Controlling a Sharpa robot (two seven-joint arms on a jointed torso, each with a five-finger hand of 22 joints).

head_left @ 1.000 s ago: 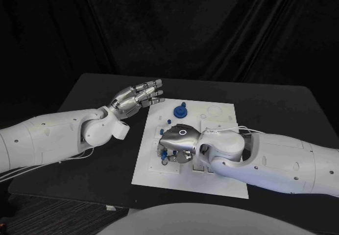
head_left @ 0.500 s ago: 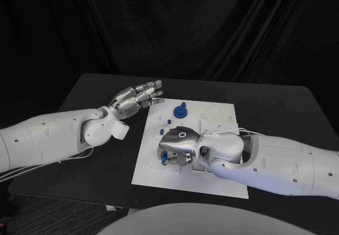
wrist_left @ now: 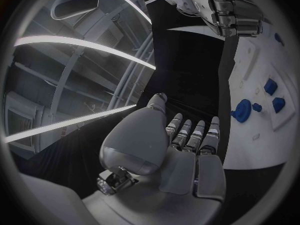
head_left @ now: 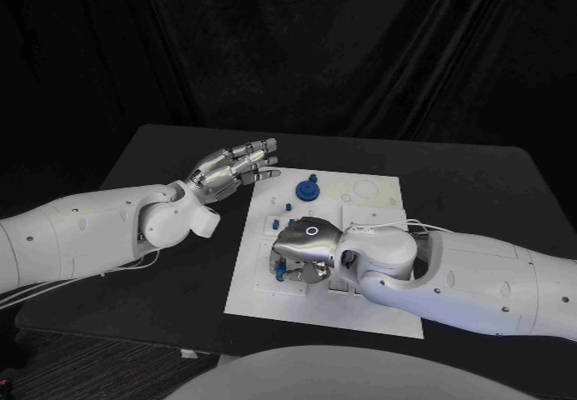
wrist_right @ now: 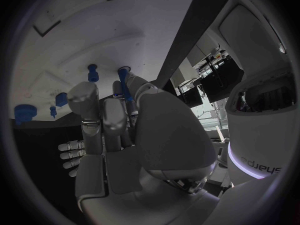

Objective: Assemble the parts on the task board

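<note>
Right wrist view showed the right hand [wrist_right: 119, 135] with its fingers [wrist_right: 84, 105] curled about a thin blue pin [wrist_right: 125, 92], the pin's tip at or just over a small ring-shaped socket [wrist_right: 124, 69] in the board [wrist_right: 75, 40]; whether it had entered I could not tell. In the head view that hand [head_left: 307, 246] stood over the board's near left part, blue pieces [head_left: 279, 268] just beneath it. Beyond it on the board sat a blue gear [head_left: 308, 191] and two small blue parts [head_left: 275, 225]. Off the board's far left corner, above the counter [head_left: 157, 167], the left hand [head_left: 231, 169] hovered flat, fingers apart, holding nothing. I judged the step to be seating the pin; next would call for a straight push down, pin kept upright, then letting go.
</note>
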